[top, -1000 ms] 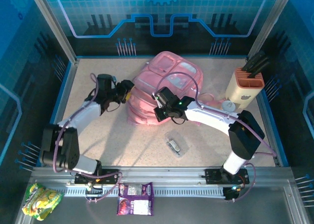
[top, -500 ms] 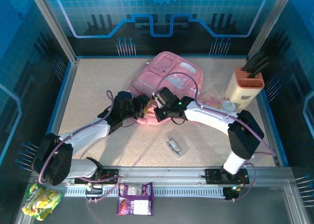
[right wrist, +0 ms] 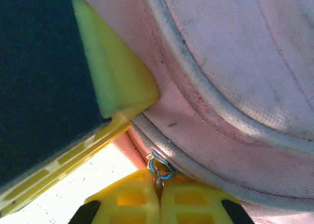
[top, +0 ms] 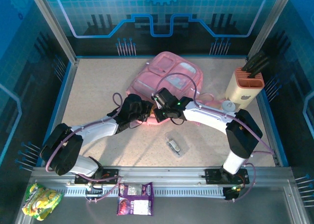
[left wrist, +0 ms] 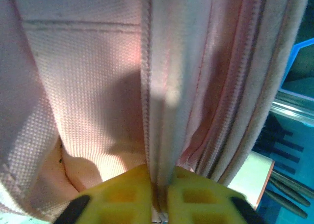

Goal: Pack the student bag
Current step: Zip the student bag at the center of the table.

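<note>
Zip-opening step: both grippers gripping the student bag.
The bag lies on the worktop, left of the knife block. The left gripper has its fingers pinched on a fabric seam, and the right gripper is closed on the zip pull. Likely next: draw the pull along while the left braces.
</note>
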Action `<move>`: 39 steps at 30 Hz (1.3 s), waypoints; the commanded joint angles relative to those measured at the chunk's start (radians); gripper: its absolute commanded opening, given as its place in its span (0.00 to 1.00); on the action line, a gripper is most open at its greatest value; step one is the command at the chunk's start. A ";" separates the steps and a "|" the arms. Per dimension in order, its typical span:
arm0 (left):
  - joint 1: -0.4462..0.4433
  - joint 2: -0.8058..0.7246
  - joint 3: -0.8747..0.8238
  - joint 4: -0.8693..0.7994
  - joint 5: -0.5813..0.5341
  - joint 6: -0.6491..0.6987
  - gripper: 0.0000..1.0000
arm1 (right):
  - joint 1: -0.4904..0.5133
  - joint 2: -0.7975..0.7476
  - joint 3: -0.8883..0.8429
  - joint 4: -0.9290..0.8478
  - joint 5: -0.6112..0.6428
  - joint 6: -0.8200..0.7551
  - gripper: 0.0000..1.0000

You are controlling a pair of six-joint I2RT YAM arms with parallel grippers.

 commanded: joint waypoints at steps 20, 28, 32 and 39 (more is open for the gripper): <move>0.308 -0.212 0.030 -0.287 0.043 0.351 0.00 | -0.233 -0.136 -0.112 -0.091 0.102 -0.081 0.00; 0.401 -0.150 0.091 -0.315 0.148 0.473 0.00 | -0.308 -0.101 -0.065 -0.091 0.038 -0.083 0.00; 0.402 -0.133 0.102 -0.291 0.210 0.515 0.01 | -0.271 -0.134 -0.069 -0.079 -0.050 -0.079 0.16; 0.336 -0.197 0.125 -0.409 0.186 0.633 0.50 | -0.269 -0.176 -0.029 -0.051 -0.299 0.053 0.52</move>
